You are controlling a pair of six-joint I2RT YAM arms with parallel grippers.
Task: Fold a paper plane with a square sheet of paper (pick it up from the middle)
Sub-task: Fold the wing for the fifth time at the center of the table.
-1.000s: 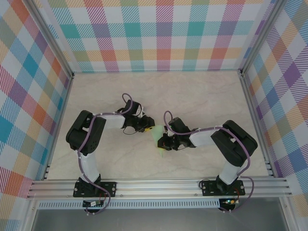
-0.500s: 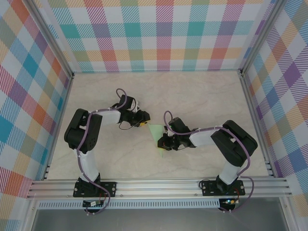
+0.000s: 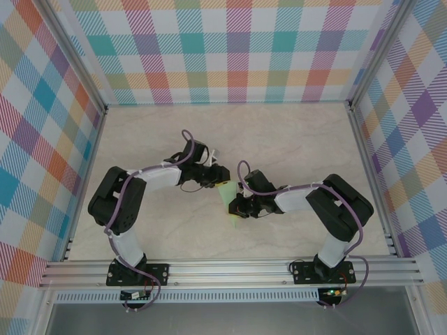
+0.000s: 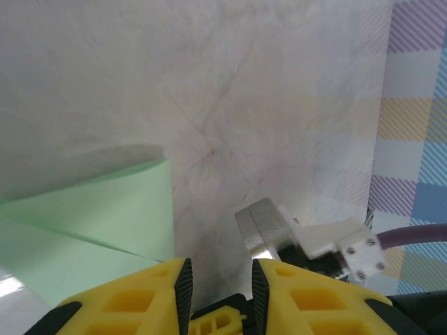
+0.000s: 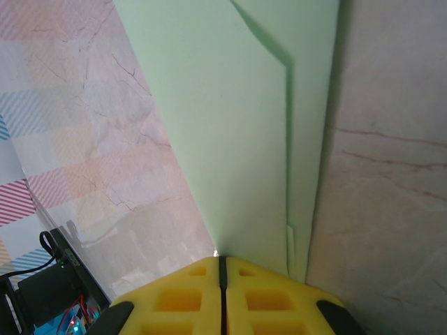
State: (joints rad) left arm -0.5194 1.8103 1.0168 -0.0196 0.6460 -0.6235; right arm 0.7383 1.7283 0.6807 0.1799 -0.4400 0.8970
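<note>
Yellow fingers (image 5: 167,300) of the right gripper (image 5: 221,264) were pressed flat together on the narrow end of a thin pale green sheet of paper (image 5: 230,125), with no gap between them. The sheet, already partly folded, widened out from the grip over the pale marble-patterned tabletop (image 5: 391,174). One flap was doubled onto it, and a slanted edge ran up from that flap's corner. The left gripper (image 4: 220,283) hovered close by, its own yellow fingers (image 4: 300,303) a narrow way apart with nothing between them but bare tabletop. A curled edge of the green paper sat just beside the finger at the left of the left wrist view, throwing a soft shadow behind it; whether paper and finger touched could not be told. From overhead, the two grippers came together near the middle of the table, the left arm reaching in from the left and the right arm from the right. The green paper lay between them, running from beside the left gripper toward the near edge. Pastel checked walls (image 3: 237,56) closed the table in on three sides, and an aluminium rail (image 3: 230,269) along the near edge carried both arm bases
</note>
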